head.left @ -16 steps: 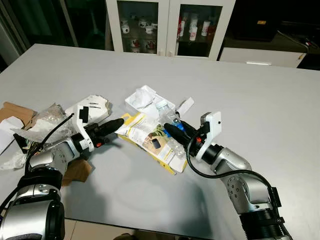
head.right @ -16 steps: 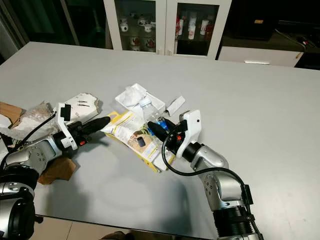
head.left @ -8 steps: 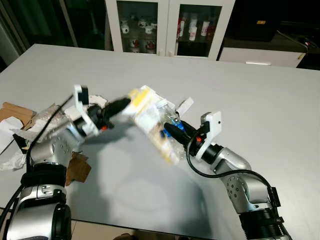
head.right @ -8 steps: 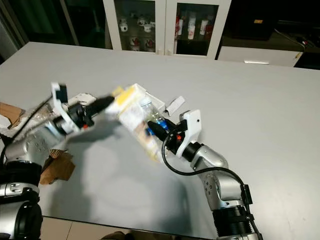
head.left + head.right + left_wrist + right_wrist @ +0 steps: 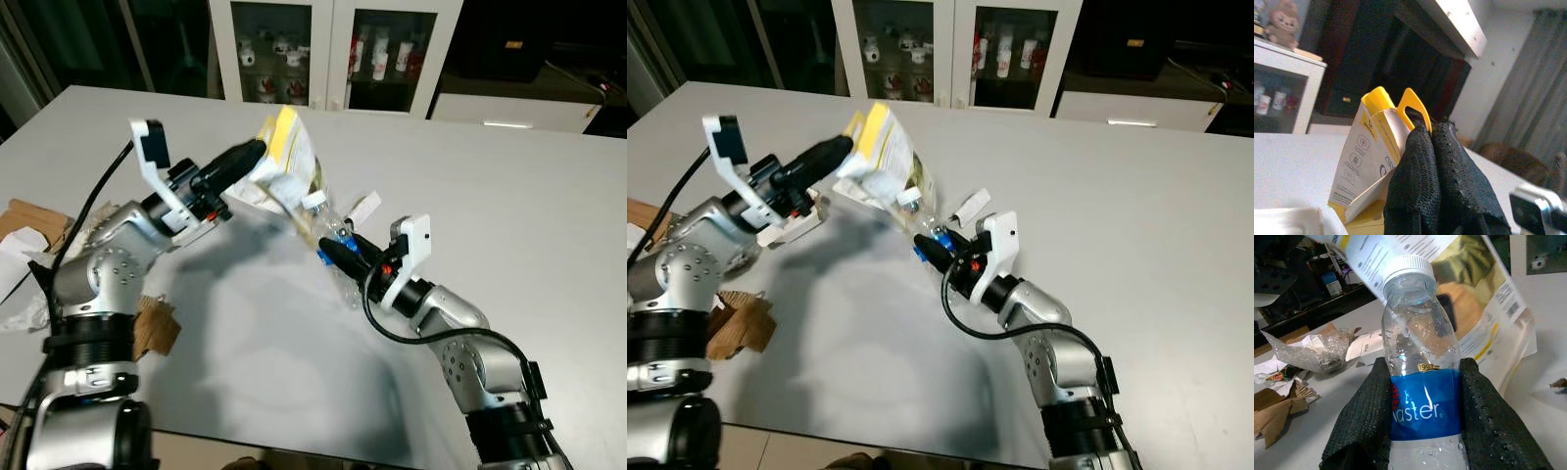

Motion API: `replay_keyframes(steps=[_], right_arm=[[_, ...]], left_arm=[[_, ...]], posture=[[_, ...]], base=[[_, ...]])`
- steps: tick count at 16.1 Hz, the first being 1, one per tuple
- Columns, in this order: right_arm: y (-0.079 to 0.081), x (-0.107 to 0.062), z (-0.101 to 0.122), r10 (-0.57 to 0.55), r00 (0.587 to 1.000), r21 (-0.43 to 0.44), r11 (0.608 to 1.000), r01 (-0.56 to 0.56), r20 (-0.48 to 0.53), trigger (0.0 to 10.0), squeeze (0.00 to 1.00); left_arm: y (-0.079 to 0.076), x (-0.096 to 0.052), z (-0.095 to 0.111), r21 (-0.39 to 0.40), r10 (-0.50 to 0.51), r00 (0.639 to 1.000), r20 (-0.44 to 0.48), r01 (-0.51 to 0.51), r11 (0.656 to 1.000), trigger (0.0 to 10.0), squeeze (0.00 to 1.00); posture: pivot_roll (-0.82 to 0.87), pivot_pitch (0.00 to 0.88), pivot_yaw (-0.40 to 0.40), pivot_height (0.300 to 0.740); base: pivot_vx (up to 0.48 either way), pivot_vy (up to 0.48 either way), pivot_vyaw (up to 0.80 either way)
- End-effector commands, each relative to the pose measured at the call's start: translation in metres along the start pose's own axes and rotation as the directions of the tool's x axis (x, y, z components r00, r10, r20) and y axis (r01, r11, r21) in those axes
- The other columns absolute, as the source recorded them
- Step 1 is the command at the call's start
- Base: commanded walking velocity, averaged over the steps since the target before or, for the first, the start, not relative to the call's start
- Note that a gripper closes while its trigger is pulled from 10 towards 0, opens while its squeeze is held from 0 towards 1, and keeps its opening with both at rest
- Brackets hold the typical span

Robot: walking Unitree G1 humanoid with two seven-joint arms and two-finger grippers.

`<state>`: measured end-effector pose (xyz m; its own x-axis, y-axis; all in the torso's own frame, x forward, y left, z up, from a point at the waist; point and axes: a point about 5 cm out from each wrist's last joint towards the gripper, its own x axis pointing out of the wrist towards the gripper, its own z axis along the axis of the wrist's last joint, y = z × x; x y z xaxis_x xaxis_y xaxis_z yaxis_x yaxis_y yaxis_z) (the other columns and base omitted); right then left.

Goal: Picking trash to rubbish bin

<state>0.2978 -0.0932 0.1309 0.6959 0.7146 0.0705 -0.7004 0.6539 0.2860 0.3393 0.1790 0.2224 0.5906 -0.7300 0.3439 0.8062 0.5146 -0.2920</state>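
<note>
My left gripper (image 5: 252, 154) is raised above the table and shut on the top edge of a yellow and white paper bag (image 5: 284, 162), which hangs tilted from it; the bag (image 5: 1371, 156) sits pinched between the black fingers (image 5: 1422, 181). My right gripper (image 5: 328, 255) is low over the table, shut on a clear plastic water bottle (image 5: 328, 230) with a blue label and white cap (image 5: 1406, 267). The bottle (image 5: 1422, 382) lies between the two pads (image 5: 1496, 421). The bag's lower end hangs behind the bottle, below its cap.
Crumpled plastic wrap (image 5: 1317, 350), torn brown cardboard (image 5: 147, 328) and white packaging lie at the table's left edge. A small white scrap (image 5: 364, 206) rests beyond the bottle. A white glass-door cabinet (image 5: 333, 49) stands behind the wide grey table (image 5: 509, 196).
My left gripper has lifted the yellow bag off the table, up and back. The right gripper has kept its hold on the bottle, nearly still.
</note>
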Motion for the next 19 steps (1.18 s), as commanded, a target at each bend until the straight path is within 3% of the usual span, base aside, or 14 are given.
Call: replay_keyframes(steps=[1,3,7,9,10,11,12,13,14,15,16,18,19], right_arm=[[-0.002,0.000,0.001,-0.010,1.000,-0.007,1.000,0.010,0.006,10.0,0.00],[-0.003,0.000,0.002,-0.013,1.000,-0.010,1.000,0.013,0.011,10.0,0.00],[-0.006,0.001,0.007,-0.028,0.999,-0.018,0.999,0.028,0.026,10.0,0.00],[-0.012,0.000,0.012,-0.063,0.997,-0.028,0.998,0.064,0.046,10.0,0.00],[-0.017,0.000,0.017,-0.104,0.992,-0.037,0.994,0.107,0.070,10.0,0.00],[-0.019,0.000,0.018,-0.117,0.990,-0.034,0.992,0.120,0.076,10.0,0.00],[-0.025,0.001,0.023,-0.183,0.977,-0.044,0.981,0.189,0.114,10.0,0.00],[-0.027,0.002,0.025,-0.201,0.972,-0.042,0.977,0.207,0.123,10.0,0.00],[-0.032,0.001,0.030,-0.257,0.952,-0.042,0.963,0.267,0.163,10.0,0.00],[-0.043,-0.001,0.041,-0.359,0.903,-0.015,0.928,0.373,0.234,10.0,0.00],[-0.051,-0.004,0.050,-0.431,0.857,0.003,0.894,0.448,0.284,10.0,0.00],[-0.058,-0.007,0.057,-0.484,0.814,0.008,0.861,0.509,0.321,10.0,0.00],[-0.063,-0.010,0.062,-0.519,0.779,0.024,0.837,0.547,0.350,10.0,0.00]], left_arm=[[-0.005,0.006,0.011,0.019,0.001,0.999,0.050,-0.002,1.000,10.0,0.00],[-0.011,0.020,0.022,0.020,0.069,0.986,0.152,-0.073,0.997,10.0,0.00],[-0.015,0.035,0.022,0.124,0.211,0.954,0.211,-0.240,0.963,10.0,0.00],[-0.021,0.043,0.025,0.212,0.266,0.926,0.267,-0.325,0.921,10.0,0.00],[-0.023,0.047,0.027,0.314,0.306,0.908,0.287,-0.391,0.865,10.0,0.00],[-0.023,0.048,0.027,0.337,0.318,0.902,0.293,-0.408,0.848,10.0,0.00],[-0.022,0.048,0.032,0.426,0.348,0.875,0.336,-0.471,0.773,10.0,0.00],[-0.022,0.048,0.033,0.443,0.355,0.867,0.350,-0.487,0.753,10.0,0.00],[-0.019,0.046,0.039,0.491,0.380,0.839,0.390,-0.539,0.684,10.0,0.00],[-0.016,0.044,0.041,0.545,0.407,0.820,0.402,-0.572,0.613,10.0,0.00],[-0.011,0.041,0.036,0.586,0.435,0.813,0.387,-0.581,0.565,10.0,0.00],[-0.004,0.034,0.029,0.595,0.478,0.790,0.384,-0.607,0.526,10.0,0.00],[0.002,0.025,0.021,0.626,0.513,0.768,0.382,-0.624,0.468,10.0,0.00]], posture=[[0.02,0.049,-0.003,0.740],[0.02,0.044,-0.002,0.740],[0.03,0.039,-0.004,0.740],[0.02,0.034,-0.003,0.740],[0.02,0.031,-0.002,0.740],[0.02,0.031,-0.002,0.740],[0.03,0.028,-0.002,0.740],[0.03,0.028,-0.002,0.740],[0.03,0.022,-0.001,0.740],[0.03,0.021,0.001,0.740],[0.03,0.021,0.001,0.740],[0.03,0.021,0.002,0.740],[0.03,0.021,0.001,0.740]], base=[[0.000,0.000,0.00],[0.000,0.000,0.00],[0.000,0.000,0.00],[0.000,0.000,0.00],[0.000,0.000,0.00],[0.000,0.000,0.00],[0.000,0.000,0.00],[0.000,0.000,0.00],[0.000,0.000,0.00],[0.000,0.000,0.00],[0.000,0.000,0.00],[0.000,0.000,0.00],[0.000,0.000,0.00]])
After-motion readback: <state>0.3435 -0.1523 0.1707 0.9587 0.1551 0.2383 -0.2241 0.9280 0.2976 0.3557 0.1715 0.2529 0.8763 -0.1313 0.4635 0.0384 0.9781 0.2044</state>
